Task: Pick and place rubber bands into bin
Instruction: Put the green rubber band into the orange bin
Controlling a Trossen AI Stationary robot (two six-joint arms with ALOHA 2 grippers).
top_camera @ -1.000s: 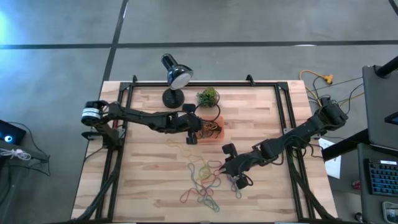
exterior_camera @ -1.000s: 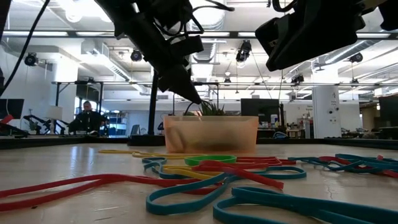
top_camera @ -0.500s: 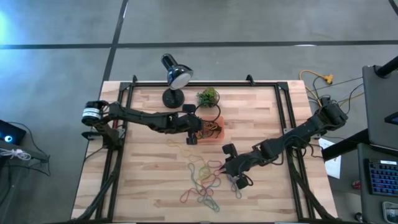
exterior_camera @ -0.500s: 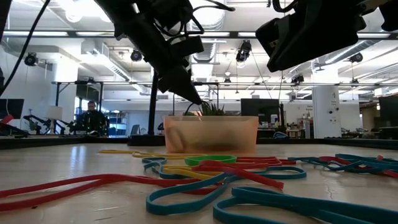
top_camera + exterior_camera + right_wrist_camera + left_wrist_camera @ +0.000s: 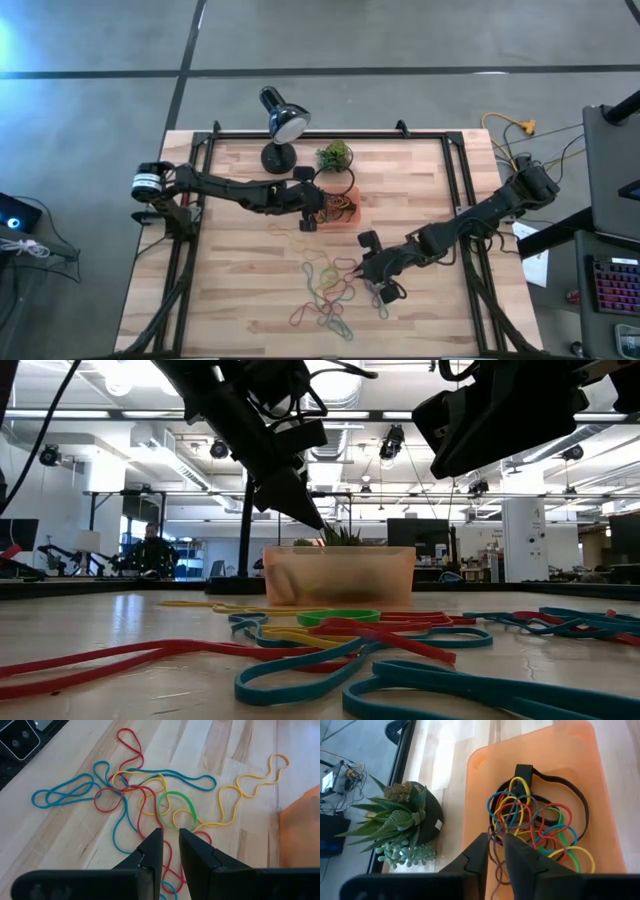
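1. On the wooden table (image 5: 240,270) we see both arms reaching in, a black lamp (image 5: 283,125) and a small plant (image 5: 334,155) at the far edge.
2. We find the bin (image 5: 352,205) near the table's middle, just beside the plant; several rubber bands (image 5: 535,827) lie tangled inside it.
3. We place the left gripper (image 5: 318,212) above the bin's edge; its fingers (image 5: 481,855) are nearly together with a thin dark strand (image 5: 493,851) visible beyond the gap, but they are opening and hold nothing.
4. We place the right gripper (image 5: 362,262) some way above the loose bands (image 5: 145,795) on the table, well apart from the bin; its fingers (image 5: 155,847) are nearly together, with nothing visibly between them.
5. We judge the bands light, soft and floppy, and tangled, so one pull may drag its neighbours.
6. We'd pinch a single free loop edge, e.g. the green band (image 5: 176,809) just ahead of the right fingers, pressing down to the wood because the strands lie flat.
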